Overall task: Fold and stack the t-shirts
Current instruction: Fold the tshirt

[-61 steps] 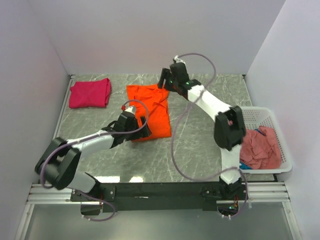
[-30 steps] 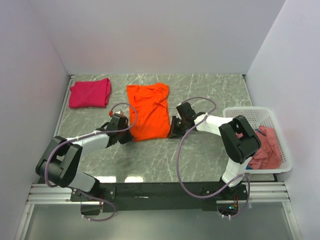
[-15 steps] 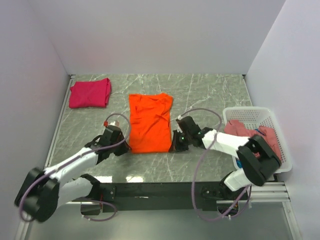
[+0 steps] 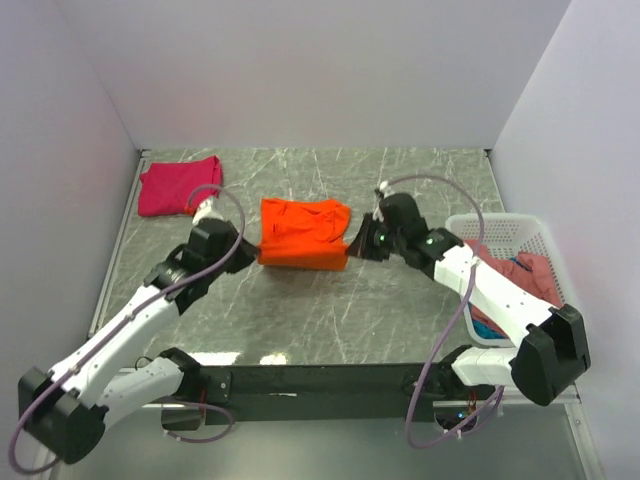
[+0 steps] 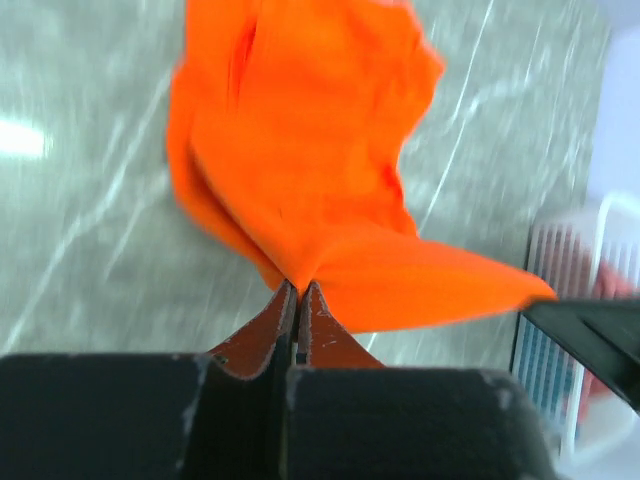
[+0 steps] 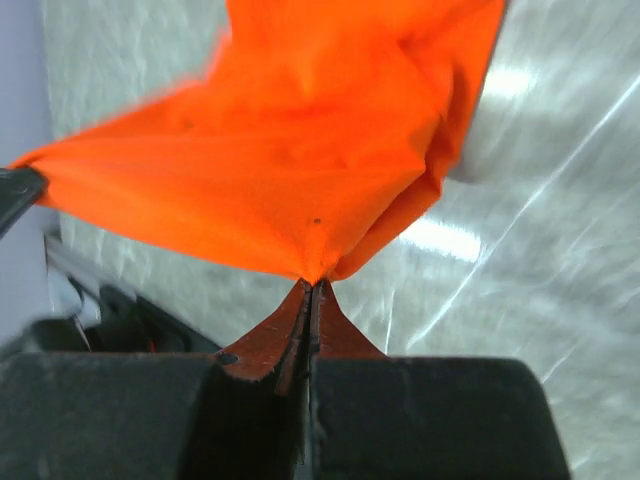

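Since half a second back we've hauled the near hem of the orange t-shirt (image 4: 303, 233) up and toward the far end, so it now sits mid-table as a short doubled-over bundle instead of lying long and flat. We've got the left gripper (image 4: 247, 250) and right gripper (image 4: 357, 243) each clamped tight on one near corner, which we reckon keeps that edge taut for a square fold. Only the wrist cams show cloth actually caught between the closed fingers, and only the top view shows the folded magenta t-shirt (image 4: 180, 186) far-left, while the left wrist cam also catches the white basket (image 4: 500, 222) holding a dusty pink shirt (image 4: 528, 272).
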Robot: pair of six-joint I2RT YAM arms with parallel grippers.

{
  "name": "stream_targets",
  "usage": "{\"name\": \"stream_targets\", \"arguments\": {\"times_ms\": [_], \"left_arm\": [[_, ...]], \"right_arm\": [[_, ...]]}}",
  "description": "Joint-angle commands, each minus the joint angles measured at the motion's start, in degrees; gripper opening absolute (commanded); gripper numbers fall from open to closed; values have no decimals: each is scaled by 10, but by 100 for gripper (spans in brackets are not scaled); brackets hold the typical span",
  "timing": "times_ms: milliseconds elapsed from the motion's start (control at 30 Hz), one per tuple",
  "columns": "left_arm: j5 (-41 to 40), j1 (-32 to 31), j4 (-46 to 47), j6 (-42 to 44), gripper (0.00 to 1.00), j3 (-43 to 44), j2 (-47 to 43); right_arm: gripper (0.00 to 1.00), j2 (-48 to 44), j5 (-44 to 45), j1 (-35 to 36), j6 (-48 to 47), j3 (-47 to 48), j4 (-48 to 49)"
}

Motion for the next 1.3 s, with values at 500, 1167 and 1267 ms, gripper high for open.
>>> {"name": "stream_targets", "arguments": {"times_ms": [500, 1167, 1267], "left_arm": [[-70, 118, 131, 109, 0, 325, 388], [32, 165, 74, 139, 52, 557, 706], [37, 164, 65, 148, 99, 563, 695]], "right_arm": [[0, 292, -9, -133, -62, 342, -43], [39, 605, -42, -180, -36, 621, -92], [52, 600, -45, -180, -57, 645, -112]]}}
